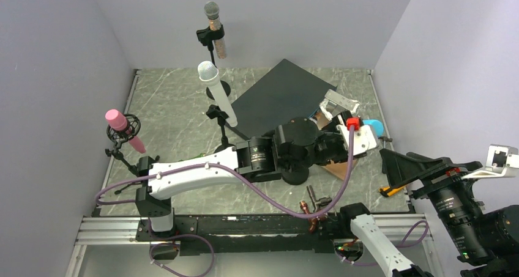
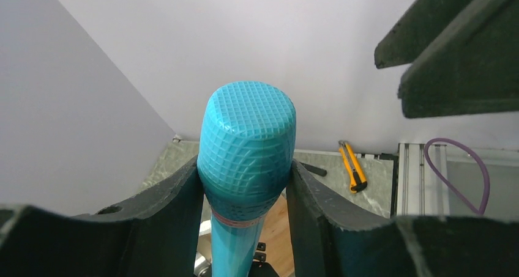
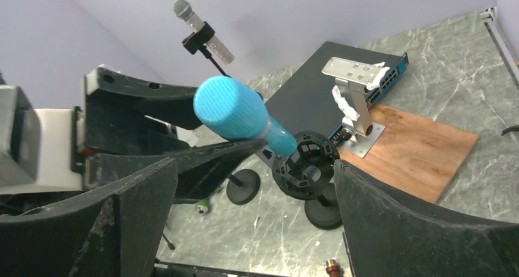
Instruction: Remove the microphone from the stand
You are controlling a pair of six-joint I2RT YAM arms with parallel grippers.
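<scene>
A blue microphone [image 2: 248,148] with a gridded head is held tilted, out of the black ring shock mount [image 3: 306,164] on a round-based stand [image 3: 324,214]. My left gripper [image 2: 245,170] is shut on the microphone's head, one finger [image 2: 174,203] pressed on each side. In the top view the left arm reaches across to the right, with the gripper [image 1: 361,133] at the blue microphone [image 1: 374,128]. The right wrist view shows the microphone [image 3: 235,112] between the left fingers. My right gripper [image 3: 255,185] is open and empty, near and above the stand.
A pink microphone [image 1: 122,127], a white one [image 1: 215,90] and a silver one [image 1: 214,29] stand on the left and back. A black network switch [image 1: 281,96], a wood board [image 3: 416,148] with a metal bracket [image 3: 355,99], and a yellow knife [image 2: 354,166] lie nearby.
</scene>
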